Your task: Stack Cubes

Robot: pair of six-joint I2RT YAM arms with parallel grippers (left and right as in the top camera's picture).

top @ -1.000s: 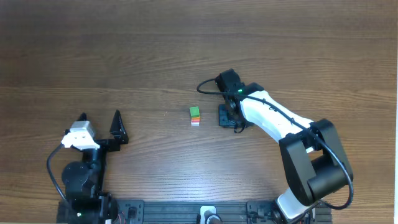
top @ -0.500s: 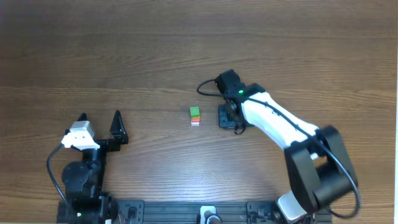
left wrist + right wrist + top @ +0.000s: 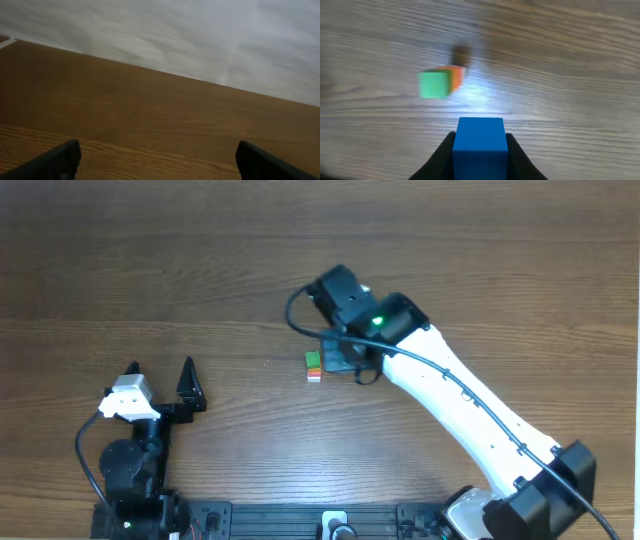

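From above, the cube stack [image 3: 314, 366], green uppermost, stands mid-desk [image 3: 200, 260], just left of the right claw [image 3: 347, 361]. The left claw [image 3: 160, 376] sits near-left, well apart from the stack.

The left wrist camera shows the left claw spread wide over bare wood, holding nothing.

In the right wrist camera, the right claw is clamped on a blue cube [image 3: 480, 140]. The green cube [image 3: 434, 84], atop an orange cube [image 3: 457, 76], lies ahead of it, apart from the blue one.
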